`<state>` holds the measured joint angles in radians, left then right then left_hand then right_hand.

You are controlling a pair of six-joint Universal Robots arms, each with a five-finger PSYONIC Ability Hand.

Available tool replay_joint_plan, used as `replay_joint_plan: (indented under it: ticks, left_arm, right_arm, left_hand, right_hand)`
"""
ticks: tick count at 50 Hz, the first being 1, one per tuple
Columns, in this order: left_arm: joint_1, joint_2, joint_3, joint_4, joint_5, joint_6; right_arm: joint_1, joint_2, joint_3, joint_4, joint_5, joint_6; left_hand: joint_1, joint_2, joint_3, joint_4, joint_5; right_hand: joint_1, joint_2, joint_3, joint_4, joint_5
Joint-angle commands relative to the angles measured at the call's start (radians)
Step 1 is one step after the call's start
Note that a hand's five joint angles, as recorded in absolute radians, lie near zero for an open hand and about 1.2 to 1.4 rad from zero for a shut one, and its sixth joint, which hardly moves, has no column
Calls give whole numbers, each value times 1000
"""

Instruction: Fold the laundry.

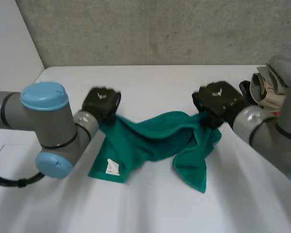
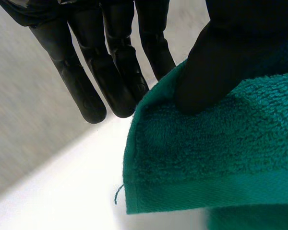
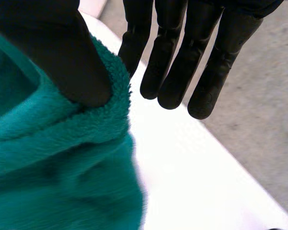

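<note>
A green terry towel (image 1: 155, 141) hangs crumpled between my two hands, its lower folds resting on the white table (image 1: 160, 82). My left hand (image 1: 102, 104) holds the towel's left upper corner. In the left wrist view its thumb (image 2: 206, 62) pinches the towel's edge (image 2: 221, 158) while the other fingers (image 2: 120, 72) stay straight. My right hand (image 1: 218, 102) holds the right upper corner. There too the thumb (image 3: 62, 57) presses the towel (image 3: 53, 167) beside straight fingers (image 3: 177, 62). A white tag (image 1: 112, 167) shows near the towel's lower left corner.
A pile of beige and grey laundry (image 1: 271, 85) lies at the table's right edge, just behind my right arm. A grey wall rises behind the table's far edge.
</note>
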<state>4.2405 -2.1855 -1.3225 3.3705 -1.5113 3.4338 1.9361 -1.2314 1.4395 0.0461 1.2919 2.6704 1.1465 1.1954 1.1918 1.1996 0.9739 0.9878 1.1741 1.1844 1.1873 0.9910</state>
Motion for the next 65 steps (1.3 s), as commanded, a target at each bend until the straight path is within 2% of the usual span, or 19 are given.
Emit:
replay_joint_plan:
  ticks: [1,4,6,10,17,24,28,31,34,41,46,47,49,51,54,55,59,62,65]
  left_arm:
    - [-8,9,199,263,-92,116]
    - [-19,61,239,317,-116,130]
    - [-34,153,238,355,-118,117]
    - [-50,286,157,365,-115,90]
    - [-92,554,-114,352,-110,79]
    - [-106,700,-313,336,-109,79]
    - [-128,719,-376,293,-110,77]
    - [-154,704,-394,267,-112,71]
    - [-163,664,-394,259,-112,70]
    - [-160,495,-357,268,-116,73]
    - [-143,377,-308,263,-122,77]
    - [-137,360,-304,263,-121,79]
    - [-107,311,-282,259,-122,79]
    - [-82,285,-273,256,-124,79]
    - [-51,259,-265,256,-130,79]
    - [-47,257,-265,254,-132,79]
    - [-28,257,-282,254,-141,77]
    - [-24,259,-288,254,-139,74]
    - [-24,260,-294,254,-139,71]
  right_arm:
    - [12,130,-348,-144,95,25]
    - [9,118,-407,-253,93,55]
    - [9,83,-444,-339,95,104]
    - [-11,-28,-478,-356,49,166]
    - [-91,-167,-450,-125,-138,175]
    - [-210,-238,-344,95,-295,166]
    - [-249,-231,-315,153,-342,132]
    - [-252,-208,-320,196,-345,96]
    - [-249,-123,-335,239,-342,23]
    - [-146,117,-373,221,-260,-84]
    - [-60,279,-375,101,-177,-144]
    - [-40,306,-361,31,-151,-145]
    - [-23,316,-338,-35,-129,-144]
    - [-9,306,-289,-96,-79,-141]
    - [-6,274,-235,-107,-4,-130]
    - [-9,226,-197,-106,59,-118]
    - [-19,48,-53,-74,194,-61]
    - [-20,-34,47,-20,221,-27]
    - [-32,-98,174,53,196,-1]
  left_hand:
    - [250,201,204,197,248]
    - [250,201,204,197,248]
    - [250,201,204,197,248]
    - [250,201,204,197,248]
    - [250,201,204,197,248]
    - [250,201,204,197,248]
    - [250,201,204,197,248]
    - [250,201,204,197,248]
    - [250,201,204,197,248]
    - [250,201,204,197,248]
    - [250,201,204,197,248]
    - [250,201,204,197,248]
    - [250,201,204,197,248]
    - [250,201,204,197,248]
    - [250,201,204,197,248]
    - [250,201,204,197,248]
    - [250,201,204,197,248]
    - [250,201,204,197,248]
    - [250,201,204,197,248]
  right_hand:
    - [408,222,212,209,231]
    - [408,222,212,209,231]
    - [408,222,212,209,231]
    - [408,222,212,209,231]
    - [408,222,212,209,231]
    - [408,222,212,209,231]
    - [408,222,212,209,231]
    - [408,222,212,209,231]
    - [408,222,212,209,231]
    - [408,222,212,209,231]
    - [408,222,212,209,231]
    - [311,124,114,111,133]
    - [-292,-478,-489,-491,-470]
    - [-813,-1000,-1010,-1013,-991]
    - [-813,-1000,-1010,-1013,-991]
    - [-813,-1000,-1010,-1013,-991]
    - [-813,-1000,-1010,-1013,-991]
    - [-792,-978,-988,-991,-969]
    - [-677,-863,-874,-876,-855]
